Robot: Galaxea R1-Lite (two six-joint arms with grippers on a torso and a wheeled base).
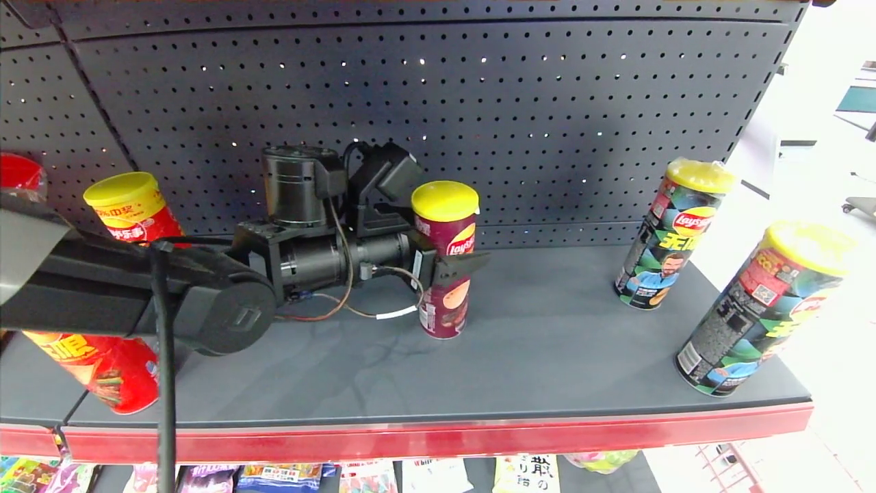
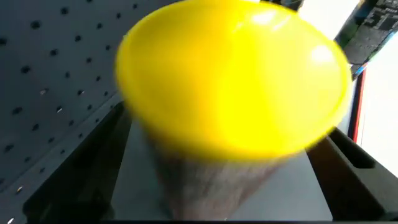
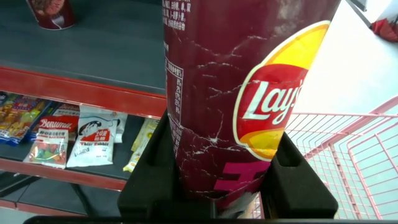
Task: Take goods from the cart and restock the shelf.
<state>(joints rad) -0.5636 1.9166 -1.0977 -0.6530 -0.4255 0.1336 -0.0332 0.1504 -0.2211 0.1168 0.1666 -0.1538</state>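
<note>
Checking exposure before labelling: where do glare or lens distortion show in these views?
Head view: bright light washes out the right edge and the front green can; it and the rear green can lean outward, a wide-angle effect. Left wrist view: white highlights on the yellow lid. Right wrist view: the held maroon can is evenly lit, with no glare.

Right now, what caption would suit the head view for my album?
The left tool set around a yellow-lidded maroon chip can standing upright on the grey shelf.

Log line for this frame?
left claw: open around maroon can, upright on shelf | right claw: shut on second maroon can, cart beside it
</note>
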